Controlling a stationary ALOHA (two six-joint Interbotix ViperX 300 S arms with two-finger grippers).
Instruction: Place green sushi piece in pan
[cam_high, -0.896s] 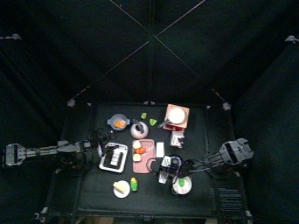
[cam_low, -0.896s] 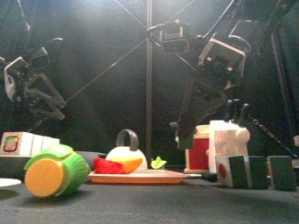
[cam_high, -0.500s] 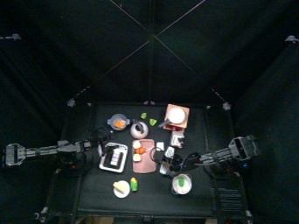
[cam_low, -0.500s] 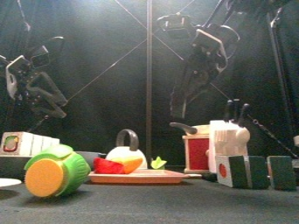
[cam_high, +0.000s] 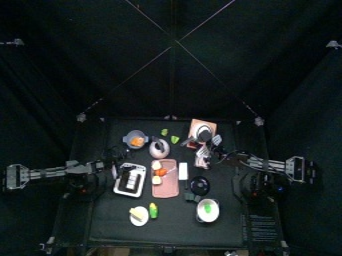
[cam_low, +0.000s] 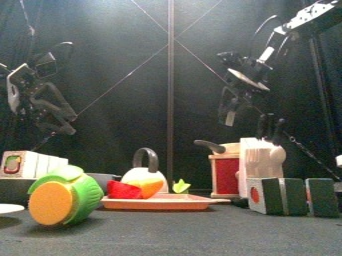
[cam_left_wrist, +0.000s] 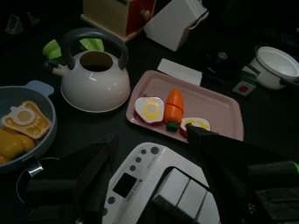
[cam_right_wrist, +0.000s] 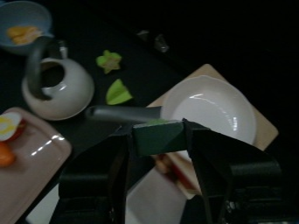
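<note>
Green sushi piece (cam_right_wrist: 160, 137) sits clamped between the right gripper (cam_right_wrist: 160, 140) jaws — above the pale pan (cam_right_wrist: 214, 110), centre-right. Left gripper (cam_left_wrist: 149, 168) hovers, jaws wide, at the left.

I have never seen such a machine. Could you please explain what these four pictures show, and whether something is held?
It is a robot with two black arms at a small table; each arm ends in a gripper of two jaws. One picture looks straight down, one looks level from the table's front edge, and two come from cameras on the wrists. On the table lie toy kitchen things: a kettle, a pink tray with a carrot, a blue bowl and a white pan. The right gripper holds a green sushi piece up near the pan. The left gripper is open and empty, at the left.
</note>
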